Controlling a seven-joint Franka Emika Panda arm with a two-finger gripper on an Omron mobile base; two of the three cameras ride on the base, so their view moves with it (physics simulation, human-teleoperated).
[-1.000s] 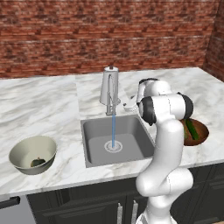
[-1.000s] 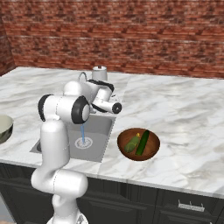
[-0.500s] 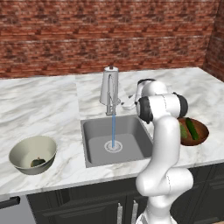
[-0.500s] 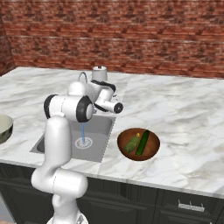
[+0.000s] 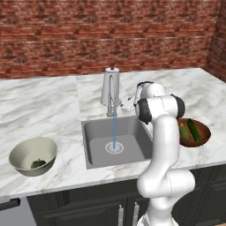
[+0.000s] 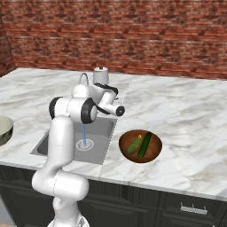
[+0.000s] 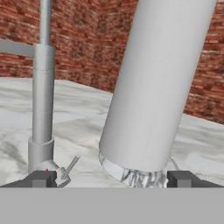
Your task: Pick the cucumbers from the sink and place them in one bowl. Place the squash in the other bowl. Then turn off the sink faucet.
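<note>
Two bowls filled — faucet (image 5: 111,90) running, open-jawed gripper (image 7: 111,178) right at its base; next, nudge it off.

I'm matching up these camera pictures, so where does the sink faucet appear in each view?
Left base view: the sink faucet stands just above centre, behind the sink.
Right base view: upper left of centre, partly behind the arm.
Hand view: its thin upright pipe stands at the left.
Shared landmark: the brick wall behind it.

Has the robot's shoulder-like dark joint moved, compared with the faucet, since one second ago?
Yes. In the left base view it has shifted slightly left, closer to the sink faucet; the open gripper is beside the faucet's body.
</note>
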